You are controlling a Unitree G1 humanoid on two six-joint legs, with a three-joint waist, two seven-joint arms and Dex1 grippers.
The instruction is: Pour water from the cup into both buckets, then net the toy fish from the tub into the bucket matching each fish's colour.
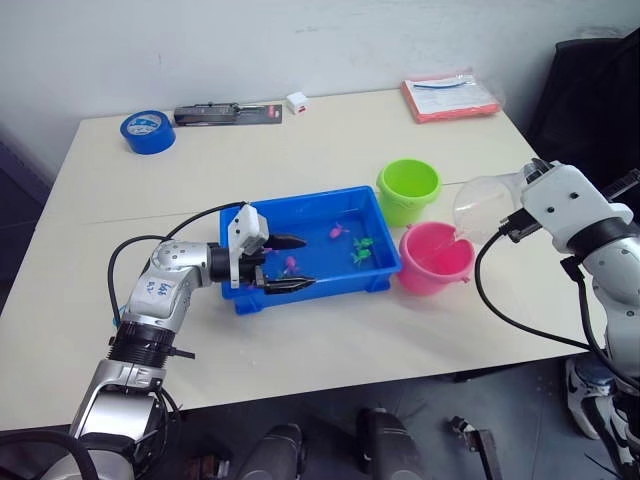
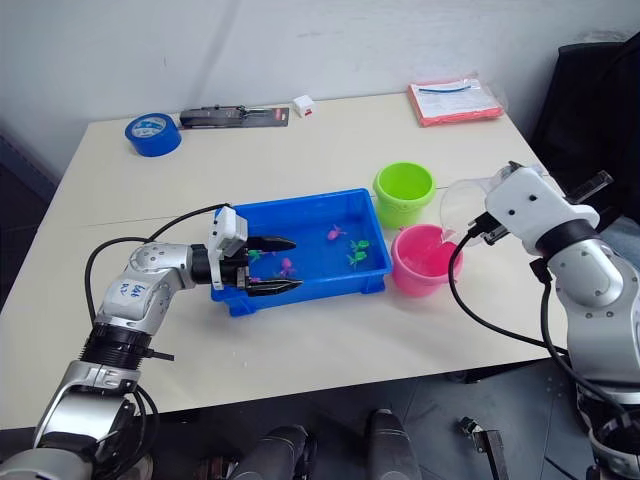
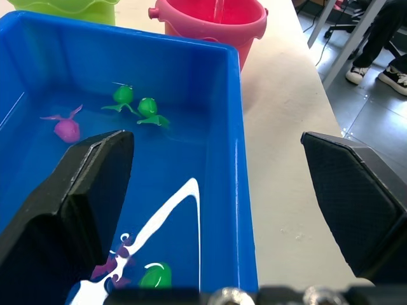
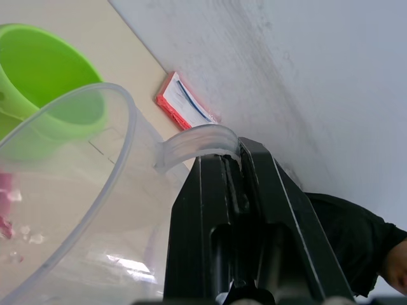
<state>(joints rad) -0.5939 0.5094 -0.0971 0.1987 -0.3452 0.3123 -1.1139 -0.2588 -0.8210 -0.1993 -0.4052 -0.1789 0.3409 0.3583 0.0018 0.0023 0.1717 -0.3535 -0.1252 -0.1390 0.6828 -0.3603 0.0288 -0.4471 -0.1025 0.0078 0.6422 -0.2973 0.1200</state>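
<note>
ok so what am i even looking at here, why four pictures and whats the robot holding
It is a humanoid robot with two arms, each ending in a gripper of two black fingers. Two pictures come from a camera on its head, looking down over a table; the other two come from cameras on its wrists.

The right gripper is shut on the handle of a clear cup, tipped over the pink bucket, and a thin stream of water falls into that bucket. The green bucket stands beside it.

The left gripper is open and holds nothing, one finger over the blue tub, where small pink and green toy fish lie in shallow water.

Further back lie a blue tape roll and a red folder.
</note>
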